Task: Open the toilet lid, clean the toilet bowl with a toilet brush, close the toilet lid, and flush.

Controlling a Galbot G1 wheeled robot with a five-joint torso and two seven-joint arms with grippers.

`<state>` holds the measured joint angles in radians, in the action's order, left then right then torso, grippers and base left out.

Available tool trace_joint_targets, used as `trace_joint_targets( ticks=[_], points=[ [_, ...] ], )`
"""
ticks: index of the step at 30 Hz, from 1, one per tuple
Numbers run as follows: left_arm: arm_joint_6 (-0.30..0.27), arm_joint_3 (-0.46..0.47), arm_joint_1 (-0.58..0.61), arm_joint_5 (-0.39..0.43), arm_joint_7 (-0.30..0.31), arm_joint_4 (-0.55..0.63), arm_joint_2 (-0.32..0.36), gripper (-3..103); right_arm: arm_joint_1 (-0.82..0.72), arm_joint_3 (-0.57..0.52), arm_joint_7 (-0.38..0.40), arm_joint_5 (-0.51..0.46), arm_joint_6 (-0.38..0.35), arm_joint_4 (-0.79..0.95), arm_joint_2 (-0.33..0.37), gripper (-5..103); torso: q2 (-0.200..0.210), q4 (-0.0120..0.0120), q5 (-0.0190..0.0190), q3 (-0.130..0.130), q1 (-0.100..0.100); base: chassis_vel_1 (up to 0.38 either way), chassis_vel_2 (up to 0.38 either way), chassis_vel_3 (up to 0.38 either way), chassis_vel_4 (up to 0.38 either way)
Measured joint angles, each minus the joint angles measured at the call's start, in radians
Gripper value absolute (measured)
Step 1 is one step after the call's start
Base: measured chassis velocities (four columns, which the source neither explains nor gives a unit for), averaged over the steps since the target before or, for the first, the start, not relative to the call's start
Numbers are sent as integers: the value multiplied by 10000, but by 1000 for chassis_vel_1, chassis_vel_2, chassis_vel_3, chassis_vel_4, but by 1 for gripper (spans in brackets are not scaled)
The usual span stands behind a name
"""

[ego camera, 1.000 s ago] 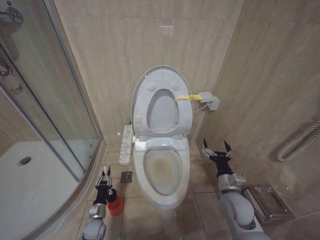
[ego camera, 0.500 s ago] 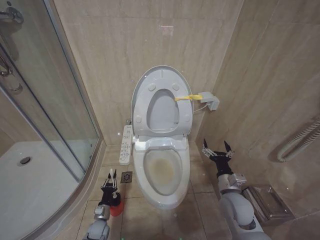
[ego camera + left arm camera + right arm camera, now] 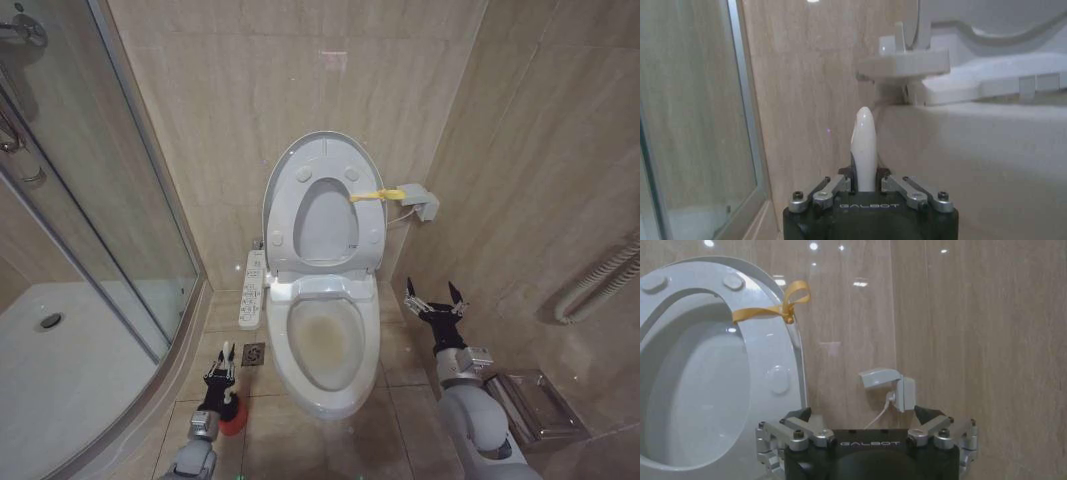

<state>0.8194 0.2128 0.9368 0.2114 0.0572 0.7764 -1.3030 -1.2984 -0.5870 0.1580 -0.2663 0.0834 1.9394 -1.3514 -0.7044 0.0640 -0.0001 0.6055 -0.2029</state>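
The toilet lid (image 3: 325, 225) stands raised against the wall with the seat ring in front of it, its yellow strap (image 3: 378, 195) pointing right. Below it the toilet bowl (image 3: 325, 345) is uncovered. On the floor left of the bowl, my left gripper (image 3: 220, 375) is shut on the white handle of the toilet brush (image 3: 227, 349), above the red cup holder (image 3: 233, 421). The left wrist view shows the handle (image 3: 865, 145) rising between the closed fingers (image 3: 840, 181). The bristle head is hidden. My right gripper (image 3: 432, 298) hangs open right of the bowl, facing the lid (image 3: 700, 400).
A glass shower enclosure (image 3: 100, 200) and white shower tray (image 3: 60, 370) take up the left. A control panel (image 3: 252, 290) and a floor drain (image 3: 253, 354) sit left of the bowl. A wall socket (image 3: 425, 203) is right of the lid. A metal fixture (image 3: 535, 405) lies at the right.
My left gripper has moved right, from beside the red cup to over it, and down, still shut on the brush handle. The right arm has not moved.
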Motion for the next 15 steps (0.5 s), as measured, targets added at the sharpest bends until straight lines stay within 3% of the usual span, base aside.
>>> trace_joint_targets(
  ticks=[8, 15],
  points=[
    [-8, -105, -221, -130, -300, -811, -65, 20, 0, 0, 0, 0, 0, 0, 0, 100, 0, 0, 1, 0, 0, 0, 0, 0, 0],
    [-36, -183, 39, -175, -48, -387, -88, 20, 0, 0, 0, 0, 0, 0, 0, 100, 0, 0, 1, 0, 0, 0, 0, 0, 0]
  ],
)
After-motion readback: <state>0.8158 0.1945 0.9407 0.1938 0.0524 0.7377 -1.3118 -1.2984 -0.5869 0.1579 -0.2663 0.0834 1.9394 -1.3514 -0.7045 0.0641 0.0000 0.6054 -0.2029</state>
